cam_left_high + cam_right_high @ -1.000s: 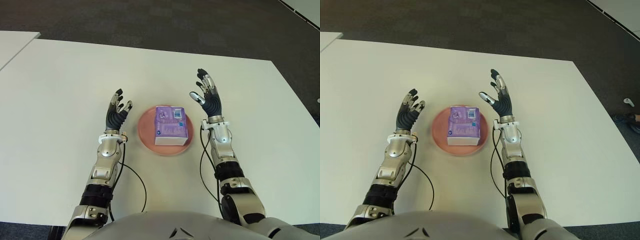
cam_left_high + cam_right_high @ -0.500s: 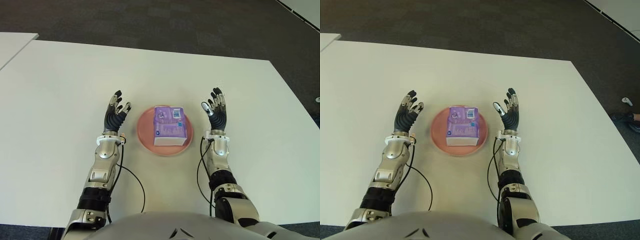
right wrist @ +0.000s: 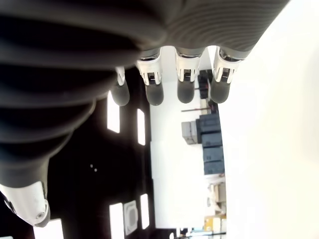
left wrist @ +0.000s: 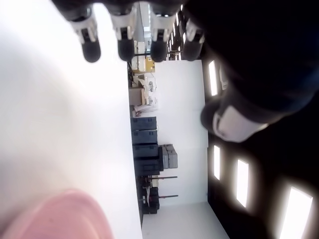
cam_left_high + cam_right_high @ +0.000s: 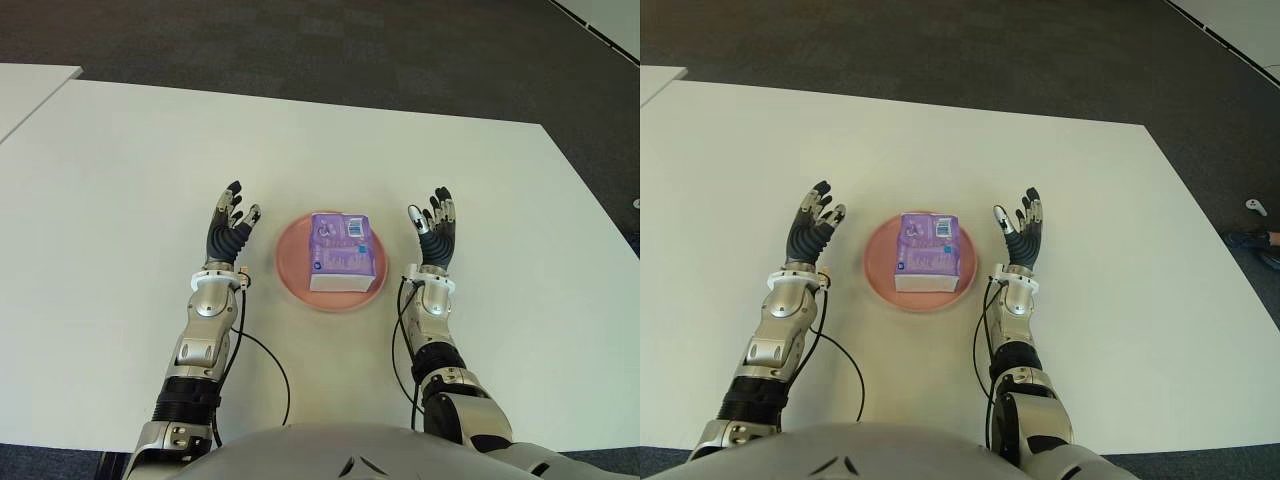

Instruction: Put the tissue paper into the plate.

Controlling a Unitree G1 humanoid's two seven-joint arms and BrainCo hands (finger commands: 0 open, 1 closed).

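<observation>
1. The right hand (image 5: 433, 232) has dropped and pulled back beside the pink plate (image 5: 292, 280), fingers spread, empty.
2. The left hand (image 5: 229, 229) holds its place opposite, fingers apart.
3. The tissue paper (image 5: 342, 251) lies in the plate on the white surface (image 5: 120, 200).

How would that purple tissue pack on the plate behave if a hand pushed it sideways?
The tissue pack lies flat and boxy, so it would probably slide, not roll or tip. Its glossy wrap suggests it's slippery and soft. The plate rim might stop it.

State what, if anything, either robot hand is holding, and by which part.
Nothing is held. The left hand and right hand are both open and empty, either side of the plate, where the tissue pack lies.
</observation>
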